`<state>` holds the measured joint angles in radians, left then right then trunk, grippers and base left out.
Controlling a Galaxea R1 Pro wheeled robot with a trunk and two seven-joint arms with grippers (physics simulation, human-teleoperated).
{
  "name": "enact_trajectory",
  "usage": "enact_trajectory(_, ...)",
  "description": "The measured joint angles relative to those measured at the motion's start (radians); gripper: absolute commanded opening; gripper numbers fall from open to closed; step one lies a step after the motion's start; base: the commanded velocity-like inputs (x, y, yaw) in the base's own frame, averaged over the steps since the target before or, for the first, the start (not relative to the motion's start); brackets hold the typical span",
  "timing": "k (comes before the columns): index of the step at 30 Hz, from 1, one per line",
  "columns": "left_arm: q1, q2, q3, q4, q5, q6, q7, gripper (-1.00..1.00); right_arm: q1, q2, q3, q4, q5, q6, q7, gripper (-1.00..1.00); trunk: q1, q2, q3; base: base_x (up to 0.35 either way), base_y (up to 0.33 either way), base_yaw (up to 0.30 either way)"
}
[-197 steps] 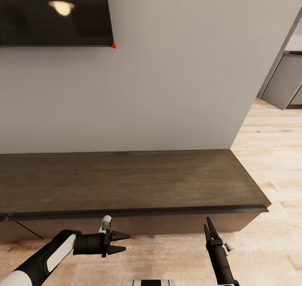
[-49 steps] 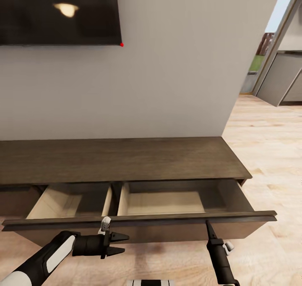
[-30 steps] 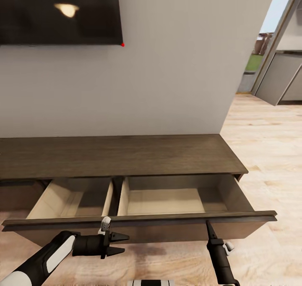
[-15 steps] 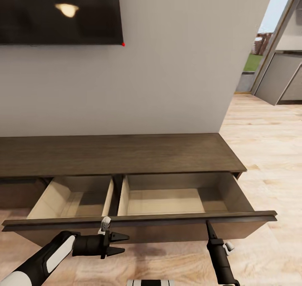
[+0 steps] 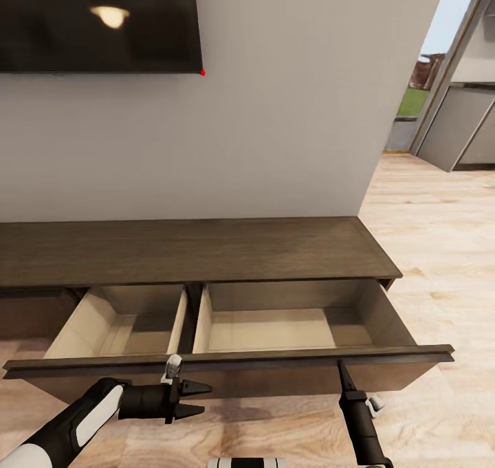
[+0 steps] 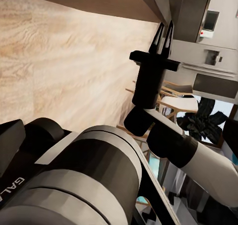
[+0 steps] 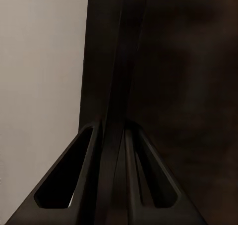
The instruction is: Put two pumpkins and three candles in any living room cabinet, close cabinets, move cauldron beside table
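So the cabinet [image 5: 206, 255] is seen along the grey wall [image 5: 289, 110], under the wall-mounted TV [image 5: 96, 21], with its wide drawer front [image 5: 227, 375] pulled out. Two pale wood compartments are exposed: the left compartment [image 5: 117, 330] and the right compartment [image 5: 282, 327], split by a dark divider. Both look bare inside.

The left end effector [image 5: 206, 398] is held low, just in front of the drawer front, pointing sideways toward the right arm. Its fingers are parted a little and nothing is held between them. The right end effector [image 5: 342, 372] is pointed up at the drawer front's top edge, tip right against it or just overlapping it. In the left wrist view it [image 6: 165, 34] shows as two thin fingers pressed nearly together on the drawer front's edge; in the right wrist view the dark wood is seen close up past the fingers [image 7: 116, 150].

Light wood floor [image 5: 440, 248] is spread to the right, toward a doorway with grey kitchen units [image 5: 460, 131].
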<state>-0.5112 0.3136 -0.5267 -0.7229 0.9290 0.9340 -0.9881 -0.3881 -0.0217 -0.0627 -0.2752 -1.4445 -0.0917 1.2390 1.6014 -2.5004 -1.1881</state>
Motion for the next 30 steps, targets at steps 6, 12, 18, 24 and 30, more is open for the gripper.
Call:
enact_trajectory(6, 0.0, 0.0, 0.0, 0.0, 0.0, 0.0, 0.0, 1.0, 0.0, 0.0, 0.0, 0.0, 0.0, 0.0, 0.0, -1.0, 0.0, 0.0, 0.0, -0.01, 0.0, 0.0)
enact_trajectory(12, 0.0, 0.0, 0.0, 0.0, 0.0, 0.0, 0.001, 1.0, 0.0, 0.0, 0.0, 0.0, 0.0, 0.001, 0.0, -1.0, 0.0, 0.0, 0.0, -0.035, 0.0, 0.0)
enact_trajectory(18, 0.0, 0.0, 0.0, 0.0, 0.0, 0.0, 0.0, 1.0, 0.0, 0.0, 0.0, 0.0, 0.0, 0.0, 0.0, -1.0, 0.0, 0.0, 0.0, -0.043, 0.0, 0.0)
enact_trajectory(24, 0.0, 0.0, 0.0, 0.0, 0.0, 0.0, 0.0, 1.0, 0.0, 0.0, -0.001, 0.001, 0.0, 0.0, 0.0, -1.0, 0.0, 0.0, 0.0, -0.069, 0.0, 0.0)
enact_trajectory(30, 0.0, 0.0, 0.0, 0.0, 0.0, 0.0, 0.0, 1.0, 0.0, 0.0, -0.001, 0.0, 0.0, 0.001, 0.0, -1.0, 0.0, 0.0, 0.0, -0.087, 0.0, 0.0)
